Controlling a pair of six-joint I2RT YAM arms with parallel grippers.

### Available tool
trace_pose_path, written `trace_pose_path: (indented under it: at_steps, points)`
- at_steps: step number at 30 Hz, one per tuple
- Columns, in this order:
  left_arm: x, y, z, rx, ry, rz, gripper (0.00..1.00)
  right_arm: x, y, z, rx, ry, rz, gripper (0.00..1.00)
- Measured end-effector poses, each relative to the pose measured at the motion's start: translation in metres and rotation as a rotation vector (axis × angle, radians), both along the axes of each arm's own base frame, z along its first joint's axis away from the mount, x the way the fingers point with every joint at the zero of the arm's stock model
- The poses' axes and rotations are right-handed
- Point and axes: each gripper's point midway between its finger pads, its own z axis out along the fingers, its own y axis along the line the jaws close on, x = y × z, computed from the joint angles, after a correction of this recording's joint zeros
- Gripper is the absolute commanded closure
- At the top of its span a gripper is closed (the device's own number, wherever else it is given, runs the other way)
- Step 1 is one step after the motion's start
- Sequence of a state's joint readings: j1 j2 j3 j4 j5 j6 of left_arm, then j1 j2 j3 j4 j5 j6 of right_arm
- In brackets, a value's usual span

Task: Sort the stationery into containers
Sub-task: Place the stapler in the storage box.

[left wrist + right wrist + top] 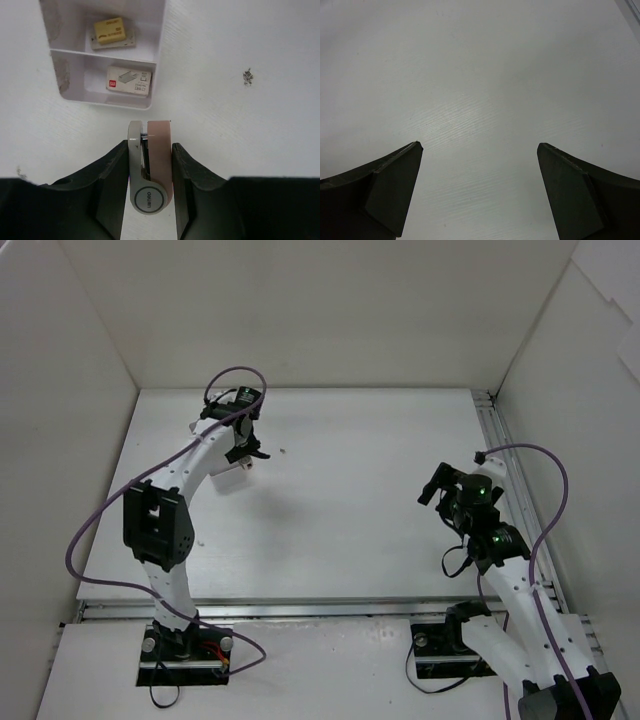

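Carrying step: your left gripper (150,147) pinches a pink-and-grey item (160,155) near the organizer (105,102), right gripper (479,145) spread; next, probably centre it over a compartment.

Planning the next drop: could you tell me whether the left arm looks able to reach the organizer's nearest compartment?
Probably yes: the left end effector, shut on a pink stapler, sits just short of the white organizer, and nothing lies between; that open compartment holds only a white box.
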State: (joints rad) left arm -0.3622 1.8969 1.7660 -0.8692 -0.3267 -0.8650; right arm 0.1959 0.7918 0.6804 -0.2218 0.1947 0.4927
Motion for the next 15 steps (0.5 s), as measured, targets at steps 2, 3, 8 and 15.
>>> trace_pose_path:
  at_steps: [2, 3, 8, 15]
  points:
    - [-0.004, 0.008, -0.007, -0.038, 0.001, 0.095, 1.0, 0.0, 0.0, 0.0, 0.0, -0.001, 0.0, 0.02]
    - [-0.007, 0.012, -0.011, -0.055, 0.006, 0.143, 1.0, 0.0, 0.0, 0.001, 0.0, -0.002, 0.0, 0.02]
    - [-0.008, 0.032, -0.023, -0.139, 0.008, 0.343, 1.0, -0.002, -0.001, 0.003, 0.002, -0.016, 0.0, 0.02]
    - [0.001, 0.047, -0.02, -0.207, -0.034, 0.49, 1.0, -0.003, -0.001, 0.004, -0.001, -0.024, 0.0, 0.02]
